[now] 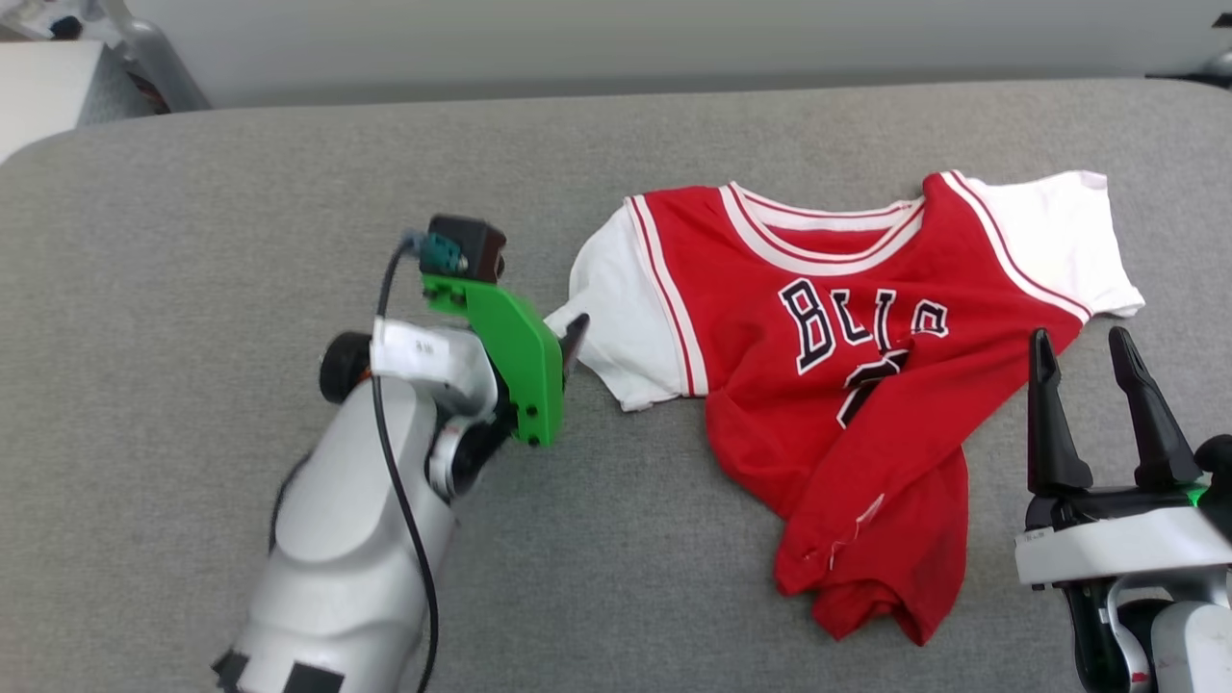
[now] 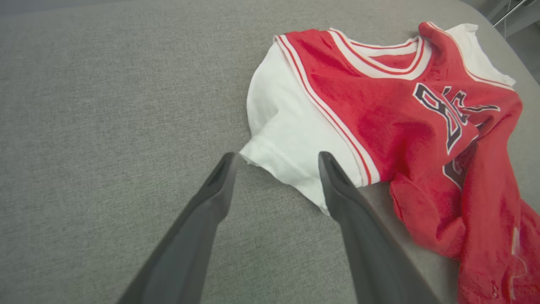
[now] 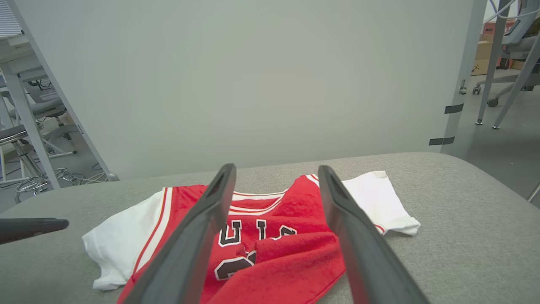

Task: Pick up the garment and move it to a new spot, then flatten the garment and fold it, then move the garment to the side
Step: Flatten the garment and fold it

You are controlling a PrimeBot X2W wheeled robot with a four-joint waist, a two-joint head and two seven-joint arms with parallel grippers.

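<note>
The garment [image 1: 818,385] lies front-up on the grey cloth-covered table [image 1: 241,212], a red jersey with white sleeves. Its collar faces the far edge; its lower half is bunched and twisted toward the near right, folding over the lettering. My left gripper [image 1: 570,339] is open and low at the left sleeve. In the left wrist view the sleeve's hem [image 2: 270,162] lies between that gripper's [image 2: 277,158] two fingertips. My right gripper [image 1: 1080,346] stands open just right of the garment's body, below the right sleeve [image 1: 1059,241], holding nothing. Its wrist view looks over the garment [image 3: 274,249] between spread fingers [image 3: 211,219].
The table's far edge [image 1: 616,91] runs along a pale wall panel [image 3: 253,84]. A white surface [image 1: 38,87] sits at the far left corner. Office chairs and desk legs [image 3: 502,63] stand beyond the table's right end. Bare grey cloth stretches left of the garment.
</note>
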